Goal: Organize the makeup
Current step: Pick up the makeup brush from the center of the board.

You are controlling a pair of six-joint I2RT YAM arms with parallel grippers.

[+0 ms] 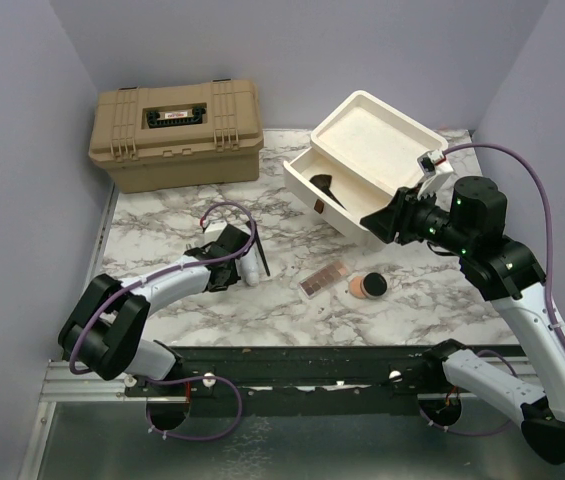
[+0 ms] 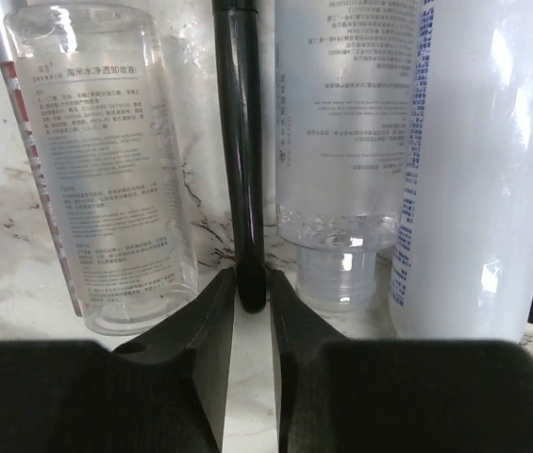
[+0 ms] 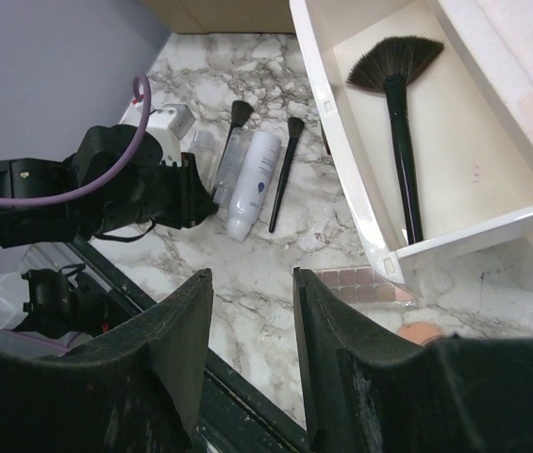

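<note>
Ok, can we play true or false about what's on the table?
1. A fan brush lies in the open drawer. True.
2. The toolbox has its lid up. False: the lid is shut.
3. The right fingers hold the palette. False: they are open and empty, and the palette lies on the table.
4. The left fingers sit on either side of a black brush handle. True.
</note>
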